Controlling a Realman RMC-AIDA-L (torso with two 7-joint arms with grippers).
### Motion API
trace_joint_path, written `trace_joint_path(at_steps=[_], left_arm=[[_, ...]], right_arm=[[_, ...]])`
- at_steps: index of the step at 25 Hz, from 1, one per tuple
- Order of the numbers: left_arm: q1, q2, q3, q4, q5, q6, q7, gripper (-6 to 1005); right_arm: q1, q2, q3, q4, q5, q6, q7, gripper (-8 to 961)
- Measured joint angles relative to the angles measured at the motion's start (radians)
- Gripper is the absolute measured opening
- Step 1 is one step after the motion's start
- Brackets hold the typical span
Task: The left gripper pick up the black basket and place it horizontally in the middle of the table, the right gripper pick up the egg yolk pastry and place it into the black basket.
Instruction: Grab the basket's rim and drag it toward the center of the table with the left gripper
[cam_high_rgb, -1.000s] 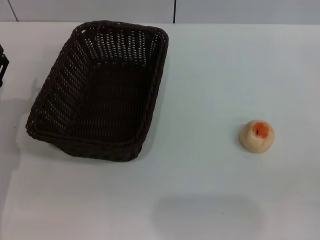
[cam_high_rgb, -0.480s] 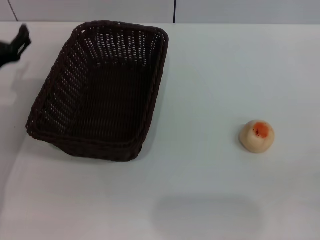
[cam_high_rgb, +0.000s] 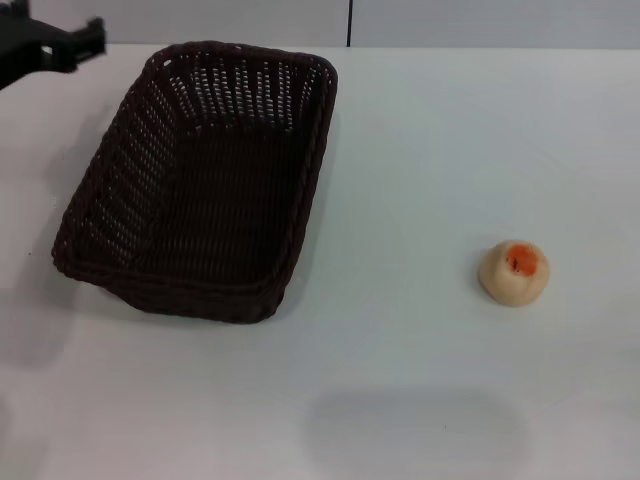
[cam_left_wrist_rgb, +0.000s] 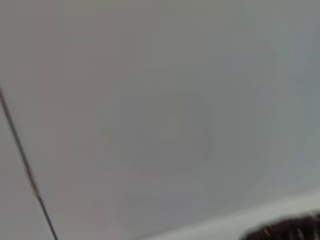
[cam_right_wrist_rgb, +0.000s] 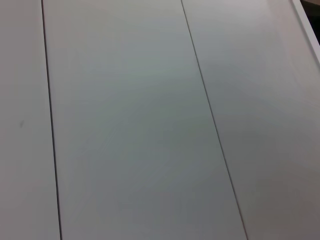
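Note:
The black basket lies lengthwise on the left half of the white table, empty, its long side running away from me. A dark sliver of its rim shows in the left wrist view. The egg yolk pastry sits on the table at the right, orange spot up, well apart from the basket. My left gripper hovers at the far left, just beyond the basket's far left corner and not touching it. The right gripper is out of view.
A grey panelled wall runs behind the table's far edge. The right wrist view shows only wall panels with dark seams. The left wrist view is mostly blurred grey wall.
My left gripper has risen from the left table edge and moved toward the basket's far left corner. Basket and pastry have not moved.

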Motion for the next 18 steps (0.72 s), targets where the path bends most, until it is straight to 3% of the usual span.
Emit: trace_joint_path(at_steps=[3,5,6,12,18], left_arm=[[-0.056,-0.114,-0.123,-0.056,-0.016,-0.272,0.197,757],[-0.09,-0.176,-0.204,-0.068,-0.023,-0.391,0.311,753],[-0.108,-0.189,-0.225,-0.069,-0.034,-0.437,0.349,751],[-0.18,-0.183,-0.248,-0.032,-0.082,-0.598,0.372,738],[-0.223,-0.184,-0.25,0.029,-0.049,-0.634,0.371,726]], right_arm=[[0.002,0.0,0.0,0.0,-0.001,0.004,0.0,770],[0.004,0.0,0.0,0.0,-0.001,0.008,0.0,770],[0.004,0.0,-0.003,0.0,-0.001,0.009,0.0,770],[0.004,0.0,-0.019,-0.001,0.003,0.01,-0.001,770],[0.005,0.001,-0.023,0.0,-0.001,0.016,0.0,770]])
